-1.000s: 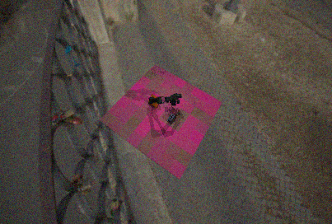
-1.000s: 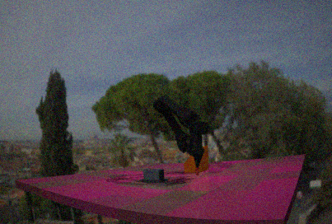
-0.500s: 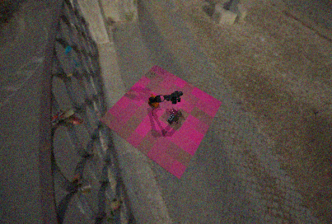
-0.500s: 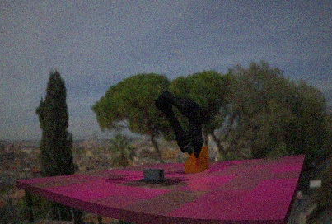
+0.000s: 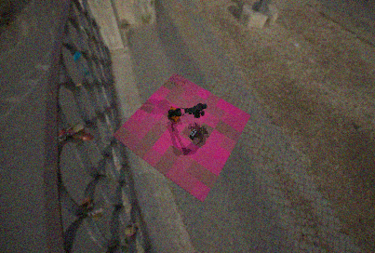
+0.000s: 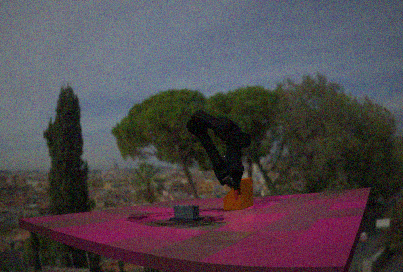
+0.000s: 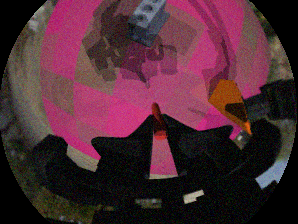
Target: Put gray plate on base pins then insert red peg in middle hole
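Observation:
The gray plate (image 7: 145, 12) lies on top of the darker base (image 7: 144, 37) at the top of the wrist view, with holes showing in its top face. Together they look like a small gray block in the top and exterior views; the pins cannot be made out. My gripper (image 7: 157, 116) (image 6: 236, 190) is shut on the red peg (image 7: 159, 120), which sticks out beyond the fingertips in the wrist view. The gripper is raised above the table, to the right of the plate in the exterior view. The plate's middle hole cannot be clearly seen.
An orange block (image 6: 244, 200) (image 7: 225, 96) stands by the black arm, right of the plate in the exterior view. The pink checkered table (image 5: 204, 186) (image 6: 294, 240) carries everything, and dark shadows fall around the base.

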`<state>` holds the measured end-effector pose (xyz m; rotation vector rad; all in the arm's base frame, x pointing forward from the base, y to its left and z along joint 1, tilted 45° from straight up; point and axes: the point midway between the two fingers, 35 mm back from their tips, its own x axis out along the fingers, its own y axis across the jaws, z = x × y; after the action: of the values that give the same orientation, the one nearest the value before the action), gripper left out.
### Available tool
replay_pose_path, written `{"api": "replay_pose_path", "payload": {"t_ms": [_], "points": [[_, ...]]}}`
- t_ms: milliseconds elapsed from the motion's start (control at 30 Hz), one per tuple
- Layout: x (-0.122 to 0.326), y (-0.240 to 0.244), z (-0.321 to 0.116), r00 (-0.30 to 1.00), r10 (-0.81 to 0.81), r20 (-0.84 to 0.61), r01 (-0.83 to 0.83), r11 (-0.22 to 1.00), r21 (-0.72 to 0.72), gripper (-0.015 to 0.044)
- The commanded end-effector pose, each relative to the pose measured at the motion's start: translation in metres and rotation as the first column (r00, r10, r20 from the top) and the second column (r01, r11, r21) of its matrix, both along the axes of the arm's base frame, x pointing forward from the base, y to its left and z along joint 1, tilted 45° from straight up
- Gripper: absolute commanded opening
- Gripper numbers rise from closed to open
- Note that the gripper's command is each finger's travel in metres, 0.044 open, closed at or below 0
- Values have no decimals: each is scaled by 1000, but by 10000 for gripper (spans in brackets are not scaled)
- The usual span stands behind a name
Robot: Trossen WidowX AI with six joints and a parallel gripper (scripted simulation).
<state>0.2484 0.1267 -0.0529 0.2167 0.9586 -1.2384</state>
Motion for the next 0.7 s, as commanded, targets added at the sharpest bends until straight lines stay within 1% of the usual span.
{"api": "replay_pose_path", "payload": {"t_ms": [0, 667], "points": [[7, -4, 6, 1000, 1, 0, -1, 1000, 4, 0], [43, -30, 38, 1000, 8, -7, -8, 1000, 22, 0]]}}
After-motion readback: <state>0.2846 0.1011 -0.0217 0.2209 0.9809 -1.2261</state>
